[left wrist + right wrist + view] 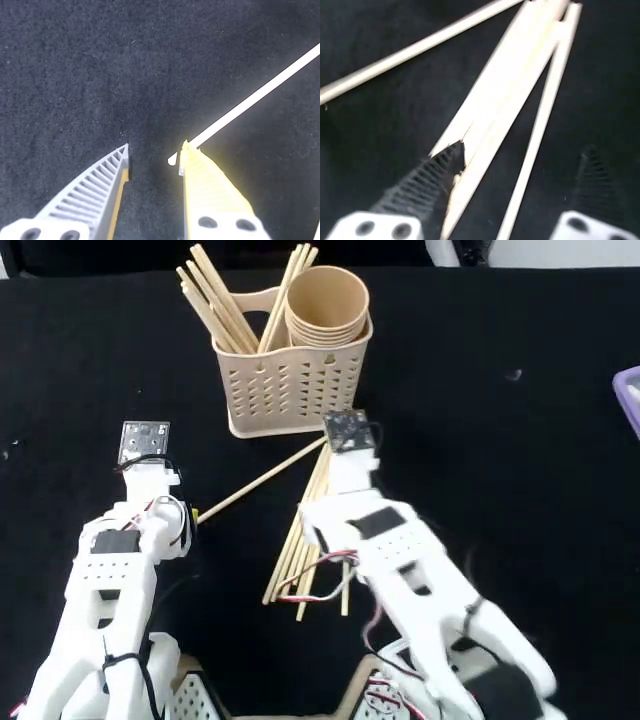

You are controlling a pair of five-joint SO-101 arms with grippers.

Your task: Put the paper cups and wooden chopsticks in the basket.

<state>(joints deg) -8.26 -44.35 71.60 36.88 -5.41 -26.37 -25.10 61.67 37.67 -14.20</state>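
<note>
High view: a beige perforated basket (290,390) stands at the upper centre of the frame on the black table (500,490). Its right side holds a nested stack of paper cups (325,300), and its left side holds several wooden chopsticks (215,305) standing on end and fanning outward. A loose bundle of chopsticks (298,550) lies below the basket at the frame's centre. A single chopstick (260,480) slants from that bundle toward the lower left. In the left wrist view, the left gripper (152,150) is parted and holds nothing, with the single chopstick's end just beside its yellow finger (210,190). In the right wrist view, the right gripper (524,150) is spread wide astride the bundle and grips nothing.
</note>
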